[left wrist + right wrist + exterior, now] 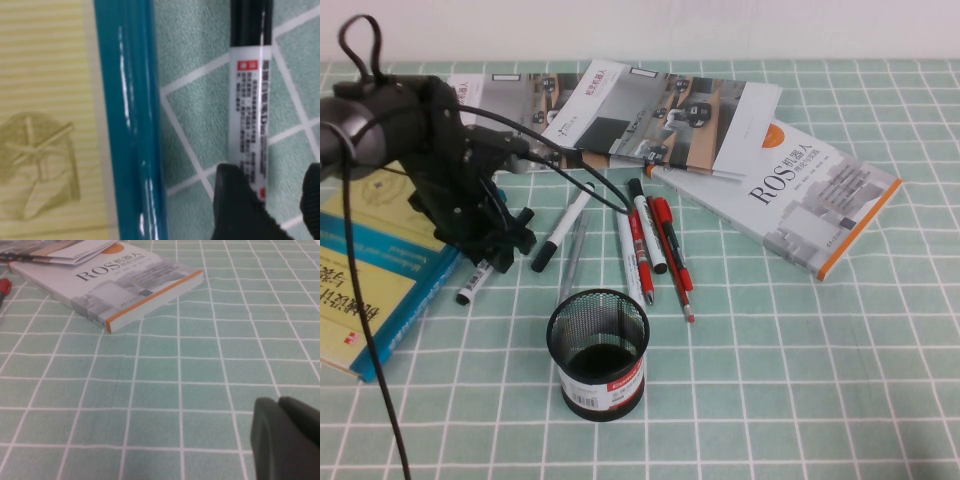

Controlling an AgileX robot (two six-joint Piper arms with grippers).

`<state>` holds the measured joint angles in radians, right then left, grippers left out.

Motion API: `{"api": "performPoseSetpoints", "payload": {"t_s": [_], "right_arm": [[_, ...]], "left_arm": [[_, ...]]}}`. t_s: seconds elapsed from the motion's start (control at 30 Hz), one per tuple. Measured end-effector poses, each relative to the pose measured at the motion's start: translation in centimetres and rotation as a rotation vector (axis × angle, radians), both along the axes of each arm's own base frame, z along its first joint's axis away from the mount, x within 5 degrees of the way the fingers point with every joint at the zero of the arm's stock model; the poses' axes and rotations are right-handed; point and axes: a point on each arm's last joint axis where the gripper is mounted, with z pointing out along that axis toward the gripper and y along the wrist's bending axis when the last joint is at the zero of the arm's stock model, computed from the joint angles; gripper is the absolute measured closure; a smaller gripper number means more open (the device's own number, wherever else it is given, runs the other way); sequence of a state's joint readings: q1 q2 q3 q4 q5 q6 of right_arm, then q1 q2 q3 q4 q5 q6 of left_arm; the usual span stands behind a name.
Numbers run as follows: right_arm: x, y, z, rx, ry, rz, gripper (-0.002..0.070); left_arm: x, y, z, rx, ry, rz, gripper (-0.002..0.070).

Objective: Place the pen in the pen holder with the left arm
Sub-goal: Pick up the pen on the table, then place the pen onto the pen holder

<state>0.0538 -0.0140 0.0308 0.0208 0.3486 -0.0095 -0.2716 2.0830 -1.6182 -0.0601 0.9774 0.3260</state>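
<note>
Left wrist view shows my left pincer (272,200) down at the pen (250,120), its two black fingers (235,205) parted to either side of the white barrel, which lies on the desk (200,100). Black cap, a red mark and dark print run along the barrel. In the high view the pen (475,285) lies slanted, its end plug toward the near left, just beside the teal book's (380,290) edge. The pen holder (598,352) stands upright nearby with open checked cloth around it. My right pincer (287,437) hangs closed above bare desk, the ROS book (130,287) well apart.
</note>
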Motion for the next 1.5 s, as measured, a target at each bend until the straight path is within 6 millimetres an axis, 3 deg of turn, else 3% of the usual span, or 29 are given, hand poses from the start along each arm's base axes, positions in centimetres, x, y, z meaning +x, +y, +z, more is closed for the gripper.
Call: {"api": "performPoseSetpoints", "payload": {"t_s": [0.3, 0.4, 0.47, 0.57, 0.77, 0.87, 0.97, 1.2, 1.37, 1.5], "right_arm": [[0.0, 0.0, 0.0, 0.0, 0.0, 0.0, 0.0696], [0.0, 0.0, 0.0, 0.0, 0.0, 0.0, 0.0696], [0.0, 0.0, 0.0, 0.0, 0.0, 0.0, 0.0696], [0.0, 0.0, 0.0, 0.0, 0.0, 0.0, 0.0696], [0.0, 0.0, 0.0, 0.0, 0.0, 0.0, 0.0696], [0.0, 0.0, 0.0, 0.0, 0.0, 0.0, 0.0696], [0.0, 0.0, 0.0, 0.0, 0.0, 0.0, 0.0696], [0.0, 0.0, 0.0, 0.0, 0.0, 0.0, 0.0696], [0.0, 0.0, 0.0, 0.0, 0.0, 0.0, 0.0696], [0.0, 0.0, 0.0, 0.0, 0.0, 0.0, 0.0696]], "left_arm": [[0.4, -0.2, -1.2, 0.031, 0.007, -0.019, 0.0424], [0.4, -0.3, -1.2, 0.039, 0.007, -0.024, 0.0476], [0.4, -0.2, -1.2, 0.039, 0.008, -0.017, 0.0566], [0.4, -0.2, -1.1, 0.038, 0.004, -0.011, 0.0566], [-0.6, -0.1, 1.6, -0.002, -0.052, 0.004, 0.0566], [-2.6, 0.1, 5.6, -0.09, -0.181, 0.031, 0.0566], [-6.2, 0.7, 9.7, -0.207, -0.347, 0.044, 0.0566], [-16.0, 2.5, 14.2, -0.472, -0.74, 0.049, 0.0566], [-21.1, 3.5, 14.7, -0.566, -0.93, 0.055, 0.0567], [-22.4, 3.2, 13.9, -0.594, -0.932, 0.044, 0.0567]]}}
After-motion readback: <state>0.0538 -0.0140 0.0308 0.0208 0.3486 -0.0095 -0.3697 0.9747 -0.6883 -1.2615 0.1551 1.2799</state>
